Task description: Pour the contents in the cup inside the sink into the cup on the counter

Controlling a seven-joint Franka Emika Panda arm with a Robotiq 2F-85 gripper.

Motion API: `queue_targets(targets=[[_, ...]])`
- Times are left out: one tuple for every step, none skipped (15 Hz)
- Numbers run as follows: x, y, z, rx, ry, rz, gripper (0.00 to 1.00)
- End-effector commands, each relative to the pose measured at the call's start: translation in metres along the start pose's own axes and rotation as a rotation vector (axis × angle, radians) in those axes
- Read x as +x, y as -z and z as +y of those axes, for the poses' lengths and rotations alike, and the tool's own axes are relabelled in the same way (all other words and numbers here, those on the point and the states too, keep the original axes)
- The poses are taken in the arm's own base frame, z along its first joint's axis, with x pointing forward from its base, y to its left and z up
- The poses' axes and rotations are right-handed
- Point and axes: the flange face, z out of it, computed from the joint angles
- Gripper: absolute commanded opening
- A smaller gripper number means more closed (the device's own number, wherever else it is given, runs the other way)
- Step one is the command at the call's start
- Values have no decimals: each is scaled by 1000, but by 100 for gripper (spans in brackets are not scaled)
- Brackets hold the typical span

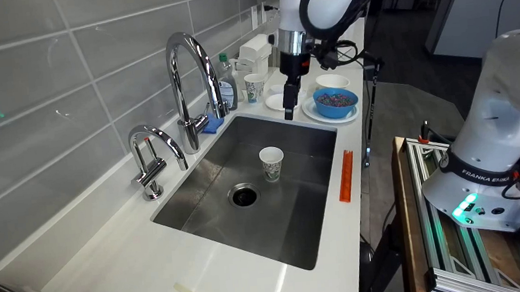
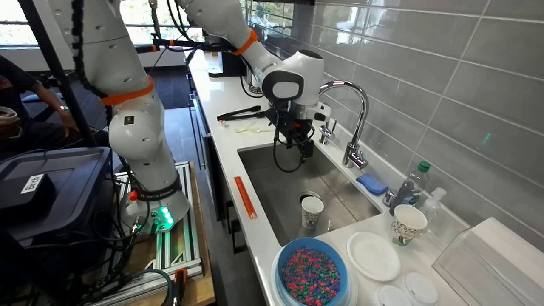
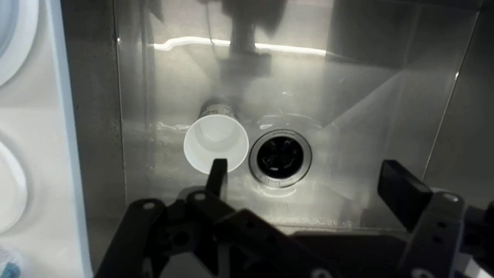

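1. The cup in the sink [image 3: 215, 142] stands upright on the floor of the sink [image 1: 268, 234], let into the table [image 1: 125, 275], just beside the drain [image 3: 280, 157] and towards the short edge beyond which the blue bowl [image 1: 338, 111] sits. A spill there would run away, which may be the reason for that place.
2. The jaws hang above the sink, spread wide with nothing between them; in the wrist view the drain shows through the gap. That width probably leaves room to go round the cup's sides.
3. One jaw covers a bit of the cup's rim there, so the gap looks off to one side; a shift towards the bowl's end seems due before lowering.
4. The cup on the table [image 2: 408, 223], likely the receiver, stands upright past a sink corner, near the table's edge along the tiled wall [image 1: 134, 53], beside the soap bottle [image 1: 226, 85]. Clear of the tap [image 1: 176, 85], it should be easy to pour into.
5. The blue bowl, holding coloured bits [image 2: 312, 274], rests on a plate [image 1: 309, 109] near the table's front edge, perhaps so that strays are caught.
6. Whether the cup in the sink holds anything, I cannot tell.
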Motion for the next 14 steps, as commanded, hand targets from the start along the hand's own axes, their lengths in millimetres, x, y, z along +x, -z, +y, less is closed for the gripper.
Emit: queue_targets(targets=[[5, -13, -3, 3, 13, -29, 100], [10, -22, -5, 5, 20, -47, 100], [14, -26, -5, 5, 24, -54, 100], [17, -27, -4, 4, 26, -54, 100], [18, -26, -4, 4, 28, -52, 100], [20, -35, 0, -25, -3, -65, 100], [21, -40, 3, -39, -30, -56, 100], [22, -49, 11, -64, -101, -18, 100], [24, -52, 16, -83, -127, 31, 100], [25, -57, 20, -98, -160, 81, 100], [25, -63, 22, -108, -188, 135, 100], [27, -68, 26, -112, -224, 189, 100], [27, -76, 30, -130, -241, 231, 100], [27, -83, 35, -141, -258, 249, 100]])
